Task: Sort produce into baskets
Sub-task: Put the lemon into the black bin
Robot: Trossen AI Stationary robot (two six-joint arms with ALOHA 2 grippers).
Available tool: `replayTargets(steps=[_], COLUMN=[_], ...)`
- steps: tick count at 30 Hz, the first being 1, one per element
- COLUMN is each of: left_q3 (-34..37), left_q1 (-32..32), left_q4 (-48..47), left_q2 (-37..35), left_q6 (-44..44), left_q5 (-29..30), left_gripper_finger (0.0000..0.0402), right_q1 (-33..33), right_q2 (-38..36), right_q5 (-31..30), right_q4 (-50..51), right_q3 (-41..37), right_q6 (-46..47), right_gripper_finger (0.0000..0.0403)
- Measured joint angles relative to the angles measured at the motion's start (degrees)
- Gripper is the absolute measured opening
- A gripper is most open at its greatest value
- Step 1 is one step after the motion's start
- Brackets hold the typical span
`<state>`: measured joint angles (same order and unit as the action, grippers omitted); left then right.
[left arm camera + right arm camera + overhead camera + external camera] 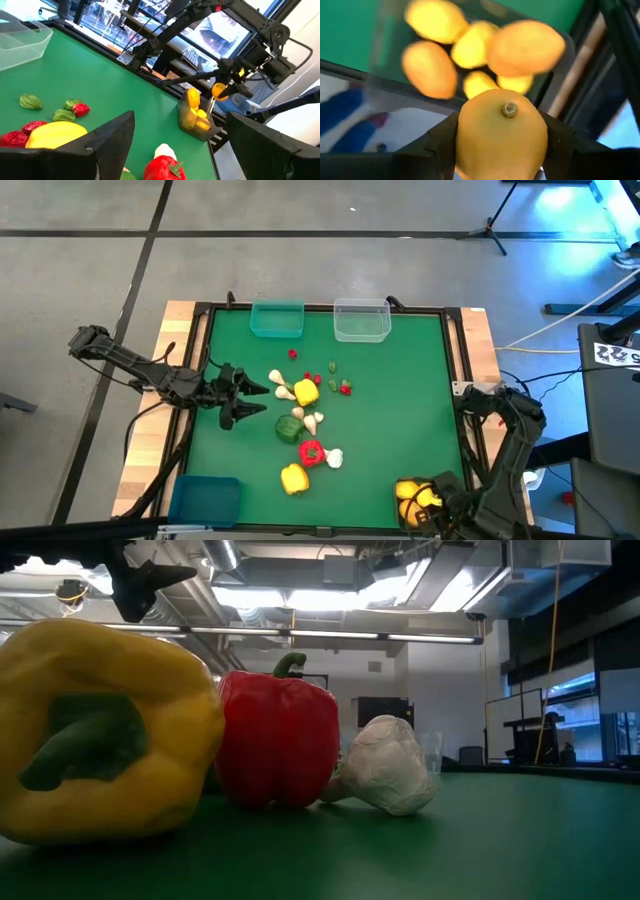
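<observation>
the orange citrus (501,134) sits pinched between the two dark fingers of the right gripper (502,150), stem end facing the wrist camera, and it hangs just above the dark grey basket (192,117) at the table's near right corner. in that basket lie several more yellow and orange citrus (470,47), bunched together. from the left wrist view the same fruit (219,90) shows as a small orange ball held over the basket's rim.

out on the green mat (400,410) the rest of the produce lies in a loose cluster near the middle: a yellow pepper (306,391), a green pepper (288,428), a red pepper (311,451) with a white garlic bulb (334,459) just beside it, and another yellow pepper (294,478) nearest the front edge. more garlic (283,388) lies by the upper yellow pepper, and tiny red and green pieces (338,385) are scattered toward the far side.

the left gripper (258,398) hovers over the mat just left of the cluster, its fingers spread wide and holding nothing.

the teal basket (277,319) and the clear basket (361,320) stand side by side at the far edge; the blue basket (205,500) sits at the near left corner.
</observation>
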<state>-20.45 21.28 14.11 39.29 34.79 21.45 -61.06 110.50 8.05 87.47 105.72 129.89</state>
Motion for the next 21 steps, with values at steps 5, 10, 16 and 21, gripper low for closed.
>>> replayTargets(steps=[5,10,16,21], left_q3=[0.0,0.0,0.0,0.0], left_q1=[0.0,0.0,0.0,0.0], left_q4=[0.0,0.0,-0.2,-0.2], left_q2=[0.0,0.0,0.0,0.0], left_q6=[0.5,0.9,1.2,1.3], left_q5=[0.0,0.0,0.0,0.1], left_gripper_finger=[0.0306,0.0306,0.0306,0.0306], right_q1=[-0.6,-0.6,-0.6,-0.8], right_q2=[0.0,0.0,0.0,0.0], right_q5=[2.4,3.0,-1.2,-0.3], right_q4=[-3.5,-4.6,-5.0,-5.5], right_q3=[-3.3,-7.5,-10.4,-10.8], right_q6=[-0.2,-1.2,-2.7,-2.8], right_gripper_finger=[0.0205,0.0206,0.0237,0.0279])
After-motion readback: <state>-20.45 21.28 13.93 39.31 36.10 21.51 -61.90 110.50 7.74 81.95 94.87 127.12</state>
